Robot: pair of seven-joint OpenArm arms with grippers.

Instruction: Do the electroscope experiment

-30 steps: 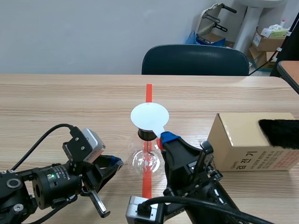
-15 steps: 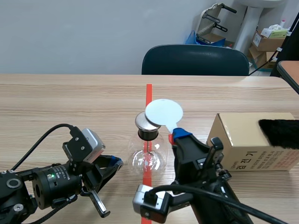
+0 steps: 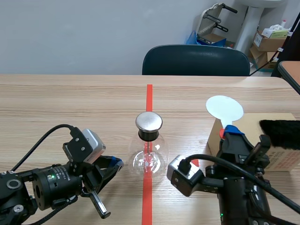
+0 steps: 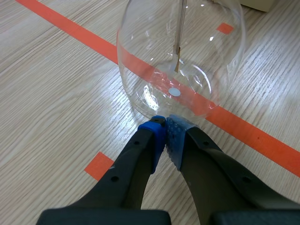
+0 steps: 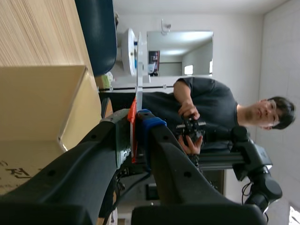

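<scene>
The glass jar stands in the middle of the tabletop, right on the red tape line. It has a round metal cap on top and a thin strip hanging inside. The left tool lies low on the jar's left. Its two fingers are pressed together on nothing, and the tips are just short of the left side of the glass. The right tool is off to the jar's right, pinching the white disc by its stem. The disc is higher than the cap and well apart from it. Farther right of the jar sits a box with black fur on top. The next job looks like rubbing the disc on the fur. To do it well, rub only the flat white face and grip only the stem. Then bring the disc slowly over the cap, level, and watch the strip. The left tool should not push, or the jar may slide.
</scene>
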